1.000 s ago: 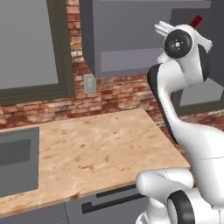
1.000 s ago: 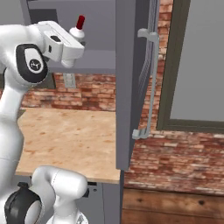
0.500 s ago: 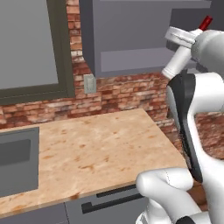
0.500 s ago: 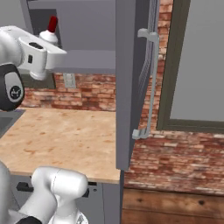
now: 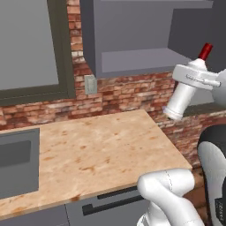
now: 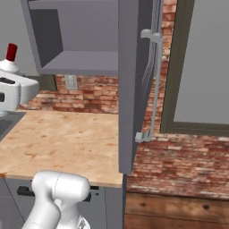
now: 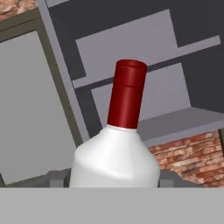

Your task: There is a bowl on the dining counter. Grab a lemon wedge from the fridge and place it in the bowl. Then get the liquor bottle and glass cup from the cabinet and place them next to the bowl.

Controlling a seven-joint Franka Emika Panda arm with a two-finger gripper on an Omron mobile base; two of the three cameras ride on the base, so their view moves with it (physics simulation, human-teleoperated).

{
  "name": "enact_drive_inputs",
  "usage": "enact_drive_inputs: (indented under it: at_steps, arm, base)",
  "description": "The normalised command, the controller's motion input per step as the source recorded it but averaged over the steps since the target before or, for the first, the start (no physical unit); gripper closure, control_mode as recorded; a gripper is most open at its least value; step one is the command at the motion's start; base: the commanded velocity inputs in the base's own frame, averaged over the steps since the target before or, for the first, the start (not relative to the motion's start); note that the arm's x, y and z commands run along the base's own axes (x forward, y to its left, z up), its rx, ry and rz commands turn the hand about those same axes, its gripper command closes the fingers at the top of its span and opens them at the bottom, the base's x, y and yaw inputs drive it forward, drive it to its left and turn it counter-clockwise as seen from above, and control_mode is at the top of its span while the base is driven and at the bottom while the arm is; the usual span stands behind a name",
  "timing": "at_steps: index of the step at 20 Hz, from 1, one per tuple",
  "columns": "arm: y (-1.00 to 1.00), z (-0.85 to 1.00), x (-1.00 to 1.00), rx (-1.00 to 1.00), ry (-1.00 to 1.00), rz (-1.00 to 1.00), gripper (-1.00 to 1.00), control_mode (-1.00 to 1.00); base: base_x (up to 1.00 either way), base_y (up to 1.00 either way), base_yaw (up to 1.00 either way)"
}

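Note:
The liquor bottle [image 5: 182, 98], white with a red cap, hangs tilted in the air in front of the open cabinet [image 5: 141, 57], off the right end of the wood worktop. My gripper [image 5: 195, 77] is shut on its body just below the neck. In the right base view the gripper [image 6: 10, 89] sits at the left edge with the red cap of the bottle [image 6: 11, 52] sticking up above it. The hand view has the bottle [image 7: 117, 153] close up between my fingertips, cap pointing at the cabinet shelves. The bowl, lemon wedge, fridge and glass cup are out of view.
The cabinet door [image 6: 134, 80] stands open with its long handle [image 6: 154, 85] facing right. Below is a wood worktop [image 5: 88, 150] with a grey sink [image 5: 17, 163] at its left end. A brick wall [image 5: 128, 95] with an outlet [image 5: 90, 84] runs behind.
My gripper has come down and out from the cabinet with the bottle in it, sliding left in the right base view. The bottle still leans, as before.

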Motion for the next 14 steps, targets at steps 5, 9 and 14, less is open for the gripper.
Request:
enact_drive_inputs:
  at_steps: [5,9,14]
  arm:
    - [0.37,-0.33,-0.56,-0.09,0.05,0.16,1.0,-1.0]
    - [0.24,-0.37,-0.19,-0.11,0.13,0.11,1.0,-1.0]
    - [0.16,-0.19,0.0,-0.06,0.22,0.01,1.0,-1.0]
  base:
    - [0.0,0.0,0.0]
    - [0.0,0.0,0.0]
    - [0.0,0.0,0.0]
